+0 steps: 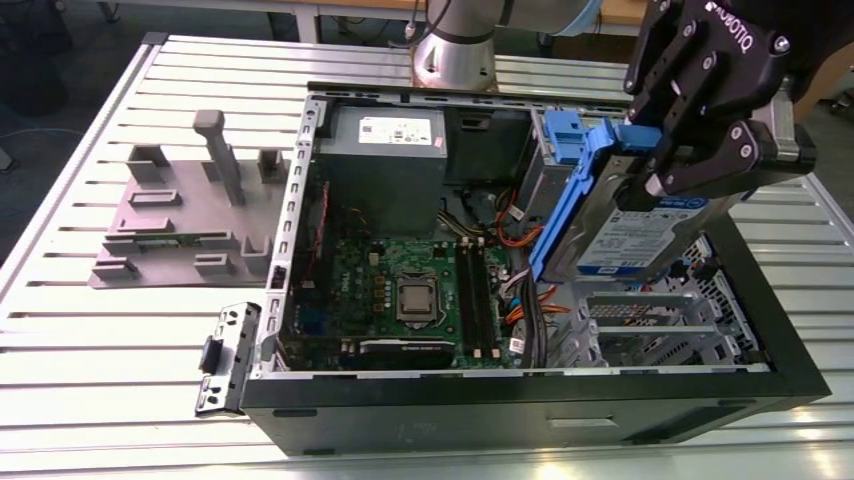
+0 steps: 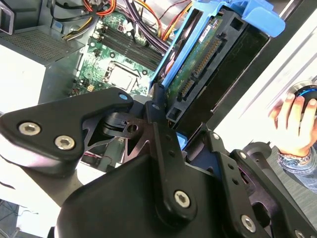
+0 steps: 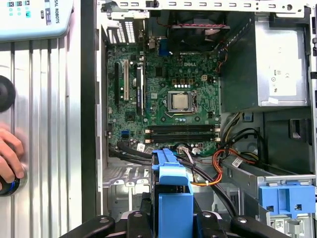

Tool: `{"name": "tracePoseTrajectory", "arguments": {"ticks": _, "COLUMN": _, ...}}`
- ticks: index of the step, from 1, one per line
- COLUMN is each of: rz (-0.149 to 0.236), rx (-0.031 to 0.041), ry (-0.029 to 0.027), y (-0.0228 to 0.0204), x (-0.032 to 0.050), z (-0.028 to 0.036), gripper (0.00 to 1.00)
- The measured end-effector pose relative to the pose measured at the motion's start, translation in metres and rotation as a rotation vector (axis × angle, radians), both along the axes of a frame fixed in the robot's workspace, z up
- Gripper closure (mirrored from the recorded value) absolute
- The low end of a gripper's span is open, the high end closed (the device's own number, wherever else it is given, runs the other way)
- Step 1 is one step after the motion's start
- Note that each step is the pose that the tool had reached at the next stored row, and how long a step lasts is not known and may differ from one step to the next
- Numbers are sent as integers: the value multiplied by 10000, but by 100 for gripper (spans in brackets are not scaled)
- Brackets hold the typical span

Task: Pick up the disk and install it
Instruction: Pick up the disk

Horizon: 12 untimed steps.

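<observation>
In the exterior view my gripper (image 1: 650, 158) is shut on the disk (image 1: 627, 238), a silver drive with a white-and-blue label and a blue bracket round its edges. It hangs on edge, tilted, over the right side of the open computer case (image 1: 534, 405), above the metal drive cage (image 1: 641, 322). In the second wrist view the disk (image 2: 198, 64) shows its connector edge between my black fingers (image 2: 157, 101). In the first wrist view the disk's blue bracket (image 3: 173, 196) stands over the case floor beside the motherboard (image 3: 163, 94).
A grey plastic stand (image 1: 174, 215) with upright posts sits on the slatted table at the exterior view's left. Inside the case are a grey power supply (image 1: 387, 150), cables and a second blue bracket (image 3: 287, 198). A person's hand (image 2: 294, 124) rests beside the case.
</observation>
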<state>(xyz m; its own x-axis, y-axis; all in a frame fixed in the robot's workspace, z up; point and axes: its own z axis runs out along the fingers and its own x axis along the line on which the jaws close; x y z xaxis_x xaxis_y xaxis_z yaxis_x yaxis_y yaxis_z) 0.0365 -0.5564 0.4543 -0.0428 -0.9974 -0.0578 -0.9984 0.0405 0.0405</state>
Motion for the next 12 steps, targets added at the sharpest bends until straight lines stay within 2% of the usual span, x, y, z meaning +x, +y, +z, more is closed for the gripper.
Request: {"name": "tracePoseTrajectory", "arguments": {"ticks": 12, "rz": 0, "rx": 1, "ry": 0, "y": -99, "x": 0, "z": -12, "gripper": 64}}
